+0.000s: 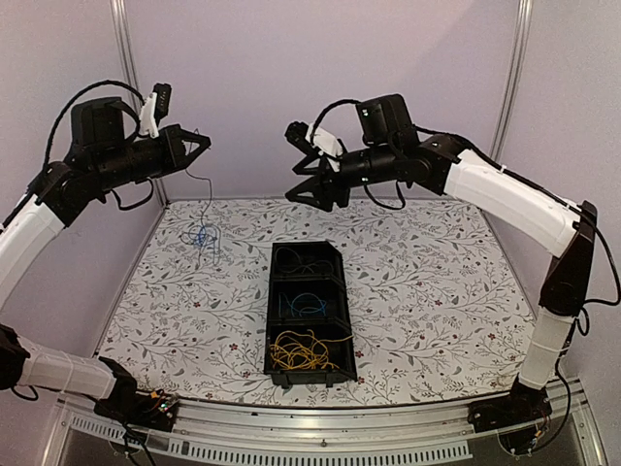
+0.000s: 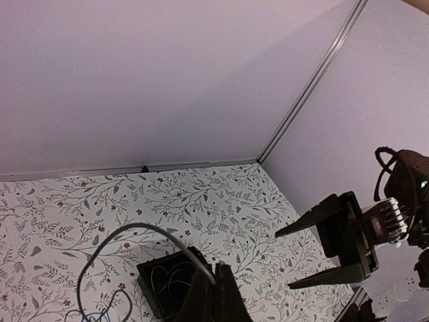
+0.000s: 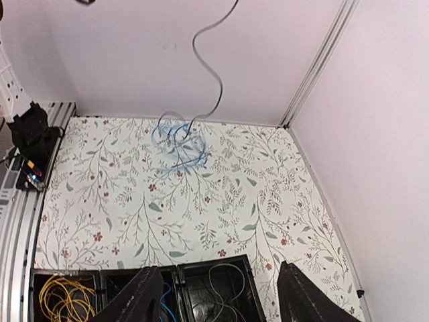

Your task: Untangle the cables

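My left gripper [image 1: 204, 144] is raised high at the back left, shut on a thin dark cable [image 1: 207, 189]. That cable hangs down to a small blue and dark bunch of cables [image 1: 202, 236] in the air above the table. In the left wrist view the cable [image 2: 127, 229] arcs out of the shut jaws [image 2: 220, 270]. My right gripper [image 1: 291, 184] hovers open above the far end of the black tray [image 1: 270, 311], holding nothing. The tray holds grey cables [image 3: 228, 288] in the far section, blue cables [image 1: 306, 304] in the middle and yellow cables [image 1: 301, 349] nearest.
The floral tablecloth [image 1: 437, 291] covers the table, with pale walls at the back and both sides. An aluminium rail [image 1: 320, 427] runs along the near edge by the arm bases. In the right wrist view the held cable [image 3: 216, 74] drops to the bunch [image 3: 179, 144].
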Controlling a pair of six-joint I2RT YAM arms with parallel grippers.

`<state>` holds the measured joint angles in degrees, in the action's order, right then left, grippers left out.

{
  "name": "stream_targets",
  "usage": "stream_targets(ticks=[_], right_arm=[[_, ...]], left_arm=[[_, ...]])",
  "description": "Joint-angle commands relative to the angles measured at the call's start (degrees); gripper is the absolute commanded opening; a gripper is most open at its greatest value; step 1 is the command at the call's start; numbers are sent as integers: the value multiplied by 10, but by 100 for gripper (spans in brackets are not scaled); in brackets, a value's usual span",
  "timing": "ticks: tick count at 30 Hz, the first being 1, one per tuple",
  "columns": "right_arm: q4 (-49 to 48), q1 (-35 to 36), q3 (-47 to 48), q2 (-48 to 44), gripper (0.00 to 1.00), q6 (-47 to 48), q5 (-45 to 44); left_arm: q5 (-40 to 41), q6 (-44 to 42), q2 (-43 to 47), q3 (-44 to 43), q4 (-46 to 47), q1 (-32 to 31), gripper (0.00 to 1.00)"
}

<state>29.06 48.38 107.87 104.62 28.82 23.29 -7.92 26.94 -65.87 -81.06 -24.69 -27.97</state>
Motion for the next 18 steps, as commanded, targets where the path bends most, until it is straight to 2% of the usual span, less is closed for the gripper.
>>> stream_targets(ticks=[1, 7, 12, 15, 18], right_arm=[[-64, 6, 57, 59, 68, -41, 45], [-129, 12, 120, 148, 81, -139, 145], [-168, 29, 180, 227, 90, -186, 189], [-201, 37, 210, 267, 87, -215, 176], [-254, 37, 227, 315, 71, -264, 139]], left_arm=[[-16, -13, 1, 12, -21, -1, 0], [-28, 6, 25, 35, -11, -5, 0], [-62, 31, 34, 40, 4, -10, 0], [-78, 35, 29, 21, 8, -21, 0], [-99, 31, 15, -24, 0, -29, 0]])
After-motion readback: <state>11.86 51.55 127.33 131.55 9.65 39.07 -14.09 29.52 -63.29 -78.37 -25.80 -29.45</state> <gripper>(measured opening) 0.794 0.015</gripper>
